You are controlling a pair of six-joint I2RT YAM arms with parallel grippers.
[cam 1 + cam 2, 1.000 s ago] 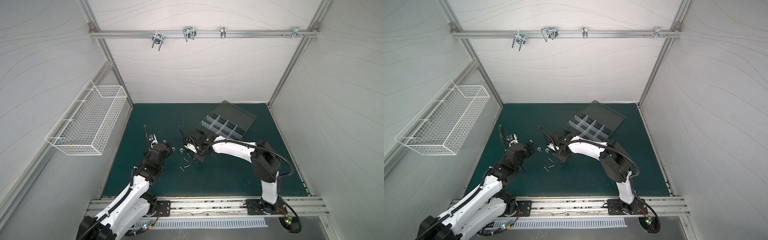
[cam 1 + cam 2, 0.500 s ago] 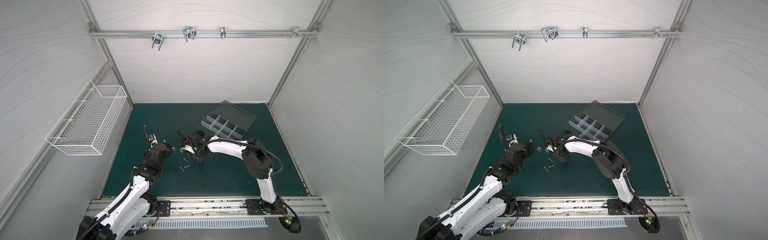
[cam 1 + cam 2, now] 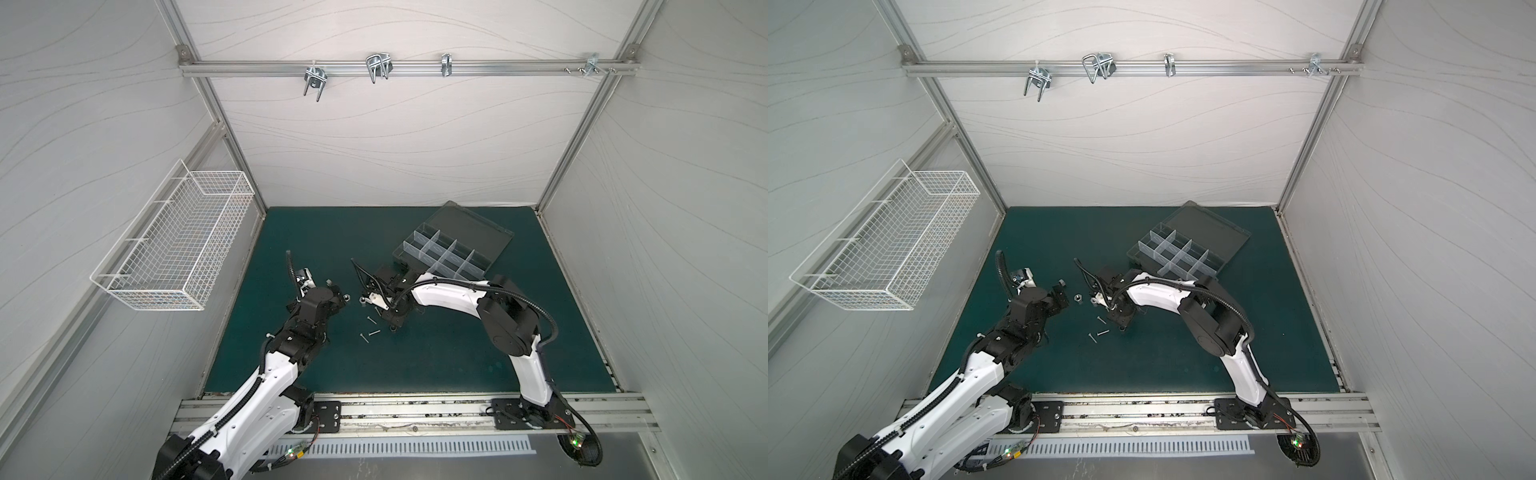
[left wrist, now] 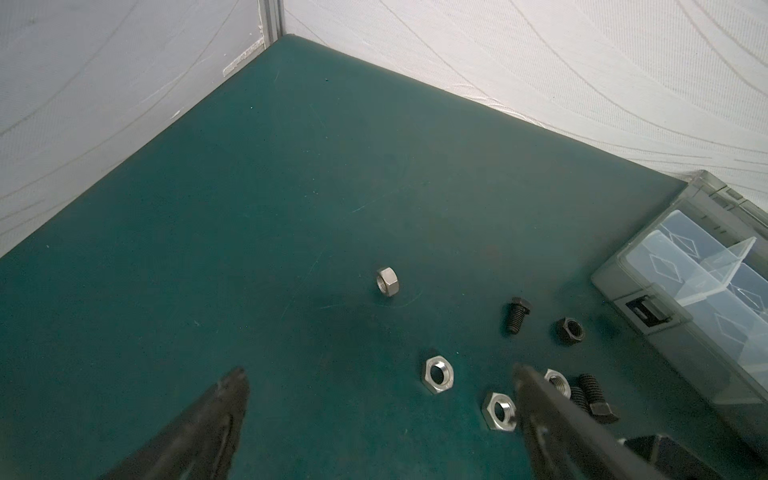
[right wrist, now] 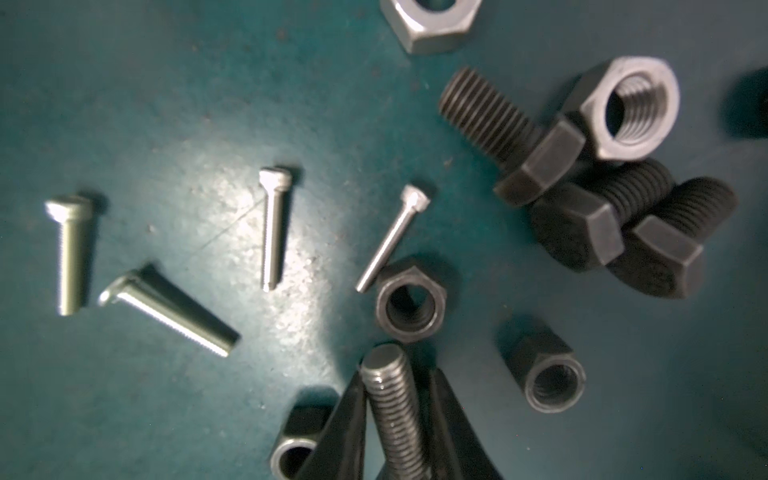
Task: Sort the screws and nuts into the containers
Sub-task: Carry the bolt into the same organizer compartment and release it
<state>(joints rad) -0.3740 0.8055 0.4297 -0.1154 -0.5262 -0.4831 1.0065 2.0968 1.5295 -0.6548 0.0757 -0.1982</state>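
Observation:
My right gripper (image 5: 395, 374) is down on the green mat, shut on a thick grey threaded screw (image 5: 392, 399) whose tip sticks out past the fingertips. Around it lie thin silver screws (image 5: 272, 228), black screws (image 5: 511, 133), black nuts (image 5: 409, 305) and a silver nut (image 5: 631, 110). In both top views this gripper (image 3: 393, 326) sits in front of the containers, the clear divided box (image 3: 400, 250). My left gripper (image 4: 379, 370) hangs open over the mat with nothing between its fingers. Silver nuts (image 4: 438, 375) lie near it, and one silver nut (image 4: 387, 281) stands on edge farther off.
The box lid (image 3: 469, 228) lies open flat behind the compartments. A white wire basket (image 3: 178, 249) hangs on the left wall. Loose thin screws (image 3: 1100, 333) lie between the two arms. In the left wrist view the box's latch side (image 4: 648, 316) is close on one side.
The right gripper's fingers have narrowed onto the thick screw, and that arm's elbow has swung a little to the left. The left arm has not moved.

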